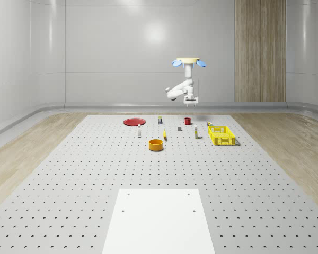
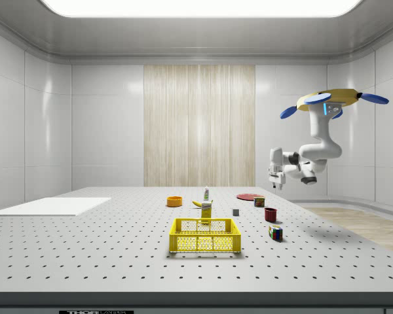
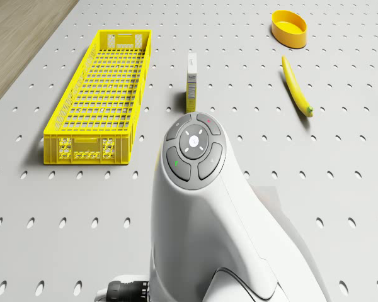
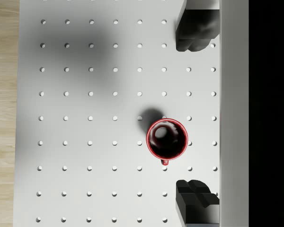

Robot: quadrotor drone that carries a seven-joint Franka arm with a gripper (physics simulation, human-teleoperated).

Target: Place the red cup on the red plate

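Observation:
The red cup [image 1: 187, 121] stands upright on the perforated table near its far edge; from the side it is the dark red cup [image 2: 270, 214], and the wrist view looks straight down into the cup [image 4: 166, 138]. The red plate [image 1: 133, 122] lies flat to the whole-scene view's left of the cup, also far back [image 2: 247, 196]. The drone [image 1: 188, 62] hovers high over the cup's area. Its arm hangs down, and the gripper [image 1: 191, 100] points downward well above the cup, open and holding nothing. Its two dark fingertips [image 4: 195, 33] stand wide apart, with the cup below them.
A yellow crate [image 1: 221, 135] sits to the whole-scene view's right of the cup. An orange bowl [image 1: 156, 144], a banana [image 3: 297, 89], a small carton [image 3: 191, 81], a coloured cube [image 2: 275, 232] and several small items dot the table. A white sheet [image 1: 159, 219] covers the near part.

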